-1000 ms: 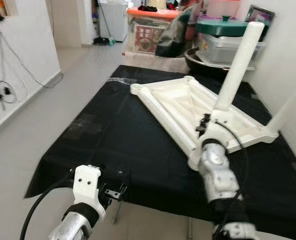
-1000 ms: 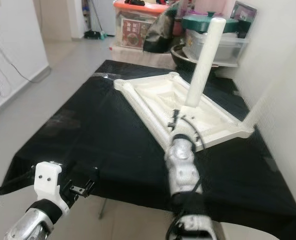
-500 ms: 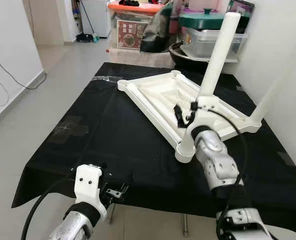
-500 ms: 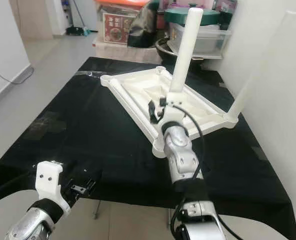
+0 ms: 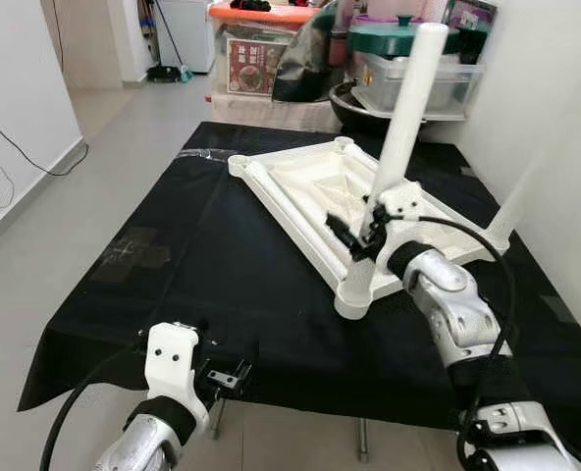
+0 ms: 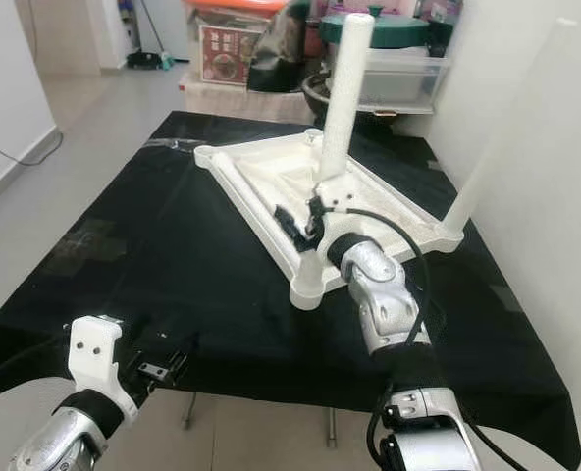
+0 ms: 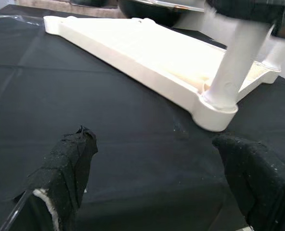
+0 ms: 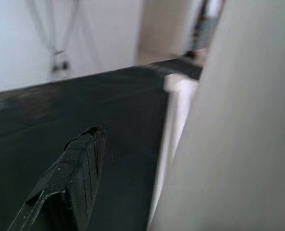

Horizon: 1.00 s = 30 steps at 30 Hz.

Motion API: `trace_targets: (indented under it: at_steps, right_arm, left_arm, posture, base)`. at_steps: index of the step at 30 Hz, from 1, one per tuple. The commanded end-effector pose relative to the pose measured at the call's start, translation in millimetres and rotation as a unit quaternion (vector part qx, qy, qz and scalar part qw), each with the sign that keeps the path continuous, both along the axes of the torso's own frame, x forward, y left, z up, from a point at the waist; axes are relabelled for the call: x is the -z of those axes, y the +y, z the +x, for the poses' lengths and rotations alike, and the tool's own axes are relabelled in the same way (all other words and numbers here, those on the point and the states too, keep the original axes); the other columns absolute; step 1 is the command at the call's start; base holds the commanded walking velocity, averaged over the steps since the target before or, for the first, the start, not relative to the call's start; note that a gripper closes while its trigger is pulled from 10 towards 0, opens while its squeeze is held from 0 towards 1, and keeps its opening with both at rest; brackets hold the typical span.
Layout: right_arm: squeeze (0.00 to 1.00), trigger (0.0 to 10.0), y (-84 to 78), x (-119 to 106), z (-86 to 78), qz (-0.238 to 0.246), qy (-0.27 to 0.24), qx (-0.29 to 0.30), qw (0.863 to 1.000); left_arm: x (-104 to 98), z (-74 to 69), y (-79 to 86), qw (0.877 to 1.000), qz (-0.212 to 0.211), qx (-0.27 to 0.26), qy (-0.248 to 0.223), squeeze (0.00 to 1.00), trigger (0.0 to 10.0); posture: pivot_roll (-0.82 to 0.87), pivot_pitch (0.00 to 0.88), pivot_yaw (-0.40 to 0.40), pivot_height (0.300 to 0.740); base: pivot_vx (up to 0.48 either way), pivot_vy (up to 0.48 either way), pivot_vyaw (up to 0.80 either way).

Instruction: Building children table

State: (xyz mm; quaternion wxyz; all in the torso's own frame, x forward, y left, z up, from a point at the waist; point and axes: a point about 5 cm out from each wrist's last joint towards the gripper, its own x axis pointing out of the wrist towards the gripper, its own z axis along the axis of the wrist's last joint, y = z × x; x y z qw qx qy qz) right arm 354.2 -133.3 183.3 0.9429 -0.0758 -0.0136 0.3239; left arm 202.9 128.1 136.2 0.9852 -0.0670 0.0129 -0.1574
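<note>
The white children's table frame (image 5: 315, 191) lies upside down on the black-covered tabletop (image 5: 202, 265). A white leg (image 5: 400, 123) stands upright in its near corner socket, and the right gripper (image 5: 361, 234) has its jaws open around the leg's lower part. The left gripper (image 7: 157, 178) hovers at the tabletop's near edge, jaws spread wide, well apart from the frame.

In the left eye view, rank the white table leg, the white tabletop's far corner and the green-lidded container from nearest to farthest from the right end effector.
1. White table leg: at the right end effector, upright.
2. White tabletop's far corner: beyond, mid-table.
3. Green-lidded container: past the table's far edge.
</note>
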Motion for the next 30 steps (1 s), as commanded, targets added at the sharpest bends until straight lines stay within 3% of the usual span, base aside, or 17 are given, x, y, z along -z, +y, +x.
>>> trace_targets:
  at_steps: [1, 6, 7, 9, 10, 14, 15, 16, 17, 18, 20, 21, 22, 23, 24, 26, 30]
  right_arm:
    - [0.0, 10.0, 20.6, 14.5, -4.1, -0.006, 0.028, -0.07, 0.997]
    - [0.0, 9.6, 31.2, 16.9, -0.8, 0.0, 0.036, -0.087, 0.996]
    - [0.0, 4.4, 34.4, 17.2, 0.4, 0.006, 0.038, -0.09, 0.995]
    - [0.0, 4.4, 34.4, 17.2, 0.4, 0.006, 0.038, -0.09, 0.995]
    - [0.0, 0.0, 37.2, 17.1, 0.8, 0.016, 0.04, -0.098, 0.994]
    - [0.0, 0.0, 36.0, 17.8, 3.3, 0.033, 0.045, -0.085, 0.995]
    - [0.0, 0.0, 27.1, 23.7, 11.5, 0.035, 0.066, -0.005, 0.997]
    - [0.0, 0.0, 27.1, 23.7, 11.5, 0.035, 0.066, -0.005, 0.997]
    - [0.0, 0.0, 20.2, 28.5, 16.5, 0.034, 0.081, 0.054, 0.995]
    - [0.0, 0.0, 1.5, 38.7, 22.5, 0.045, 0.111, 0.185, 0.975]
    - [0.0, 0.0, 1.5, 38.7, 22.5, 0.045, 0.111, 0.185, 0.975]
    - [0.0, 0.0, -10.9, 46.3, 23.8, 0.05, 0.133, 0.268, 0.953]
    - [0.0, 0.0, -10.9, 46.3, 23.8, 0.05, 0.133, 0.268, 0.953]
    - [0.0, 0.0, -8.9, 58.6, 11.9, 0.068, 0.152, 0.347, 0.923]
    - [0.0, 0.0, -2.3, 65.1, -0.7, 0.077, 0.161, 0.389, 0.904]
    - [0.0, 0.0, 5.1, 64.8, -10.8, 0.083, 0.153, 0.408, 0.896]
    - [0.0, 0.0, 11.2, 56.6, -17.1, 0.083, 0.131, 0.419, 0.894]
  left_arm:
    - [2.2, -1.5, 0.1, 1.0, -0.002, 0.002, 0.008, 0.0, 10.0]
    - [2.1, -2.2, 0.0, 1.0, -0.002, 0.003, 0.008, 0.0, 10.0]
    - [1.8, -2.4, -0.1, 1.0, -0.002, 0.003, 0.008, 0.0, 10.0]
    - [1.8, -2.4, -0.1, 1.0, -0.002, 0.003, 0.008, 0.0, 10.0]
    - [1.6, -2.6, -0.1, 1.0, -0.001, 0.003, 0.008, 0.0, 10.0]
    - [1.3, -3.0, 0.0, 1.0, -0.002, 0.002, 0.007, 0.0, 10.0]
    - [1.3, -3.2, -0.1, 1.0, -0.003, 0.003, 0.008, 0.0, 10.0]
    - [1.3, -3.2, -0.1, 1.0, -0.003, 0.003, 0.008, 0.0, 10.0]
    - [1.2, -3.4, -0.2, 1.0, -0.004, 0.003, 0.008, 0.0, 10.0]
    - [1.1, -3.8, -0.4, 1.0, -0.005, 0.004, 0.008, 0.0, 10.0]
    - [1.1, -3.8, -0.4, 1.0, -0.005, 0.004, 0.008, 0.0, 10.0]
    - [1.1, -4.1, -0.6, 1.0, -0.005, 0.004, 0.008, 0.0, 10.0]
    - [1.1, -4.1, -0.6, 1.0, -0.005, 0.004, 0.008, 0.0, 10.0]
    - [0.9, -4.4, -0.5, 1.0, -0.004, 0.004, 0.008, 0.0, 10.0]
    - [0.6, -4.7, -0.3, 1.0, -0.003, 0.003, 0.008, 0.0, 10.0]
    - [0.5, -4.7, 0.2, 1.0, -0.002, 0.003, 0.007, 0.0, 10.0]
    - [0.5, -4.6, 0.5, 1.0, -0.003, 0.002, 0.008, 0.0, 10.0]
  posture:
    - [0.19, 0.0, -0.091, 0.74]
    - [0.2, 0.0, -0.094, 0.74]
    - [0.2, 0.0, -0.096, 0.74]
    - [0.2, 0.0, -0.096, 0.74]
    - [0.2, 0.0, -0.096, 0.74]
    - [0.2, 0.0, -0.098, 0.74]
    - [0.19, 0.0, -0.096, 0.74]
    - [0.19, 0.0, -0.096, 0.74]
    - [0.19, 0.0, -0.096, 0.74]
    - [0.19, 0.0, -0.095, 0.74]
    - [0.19, 0.0, -0.095, 0.74]
    - [0.19, 0.0, -0.095, 0.74]
    - [0.19, 0.0, -0.095, 0.74]
    - [0.19, 0.0, -0.096, 0.74]
    - [0.19, 0.0, -0.095, 0.74]
    - [0.19, 0.0, -0.093, 0.74]
    - [0.19, 0.0, -0.092, 0.74]
  base:
    - [0.0, 0.0, 0.0]
    - [0.0, 0.0, 0.0]
    - [0.0, 0.0, 0.0]
    - [0.0, 0.0, 0.0]
    - [0.0, 0.0, 0.0]
    - [0.0, 0.0, 0.0]
    - [0.0, 0.0, 0.0]
    - [0.0, 0.0, 0.0]
    - [0.0, 0.0, 0.0]
    - [0.0, 0.0, 0.0]
    - [0.0, 0.0, 0.0]
    - [0.0, 0.0, 0.0]
    - [0.0, 0.0, 0.0]
    - [0.0, 0.0, 0.0]
    - [0.0, 0.0, 0.0]
    - [0.0, 0.0, 0.0]
    - [0.0, 0.0, 0.0]
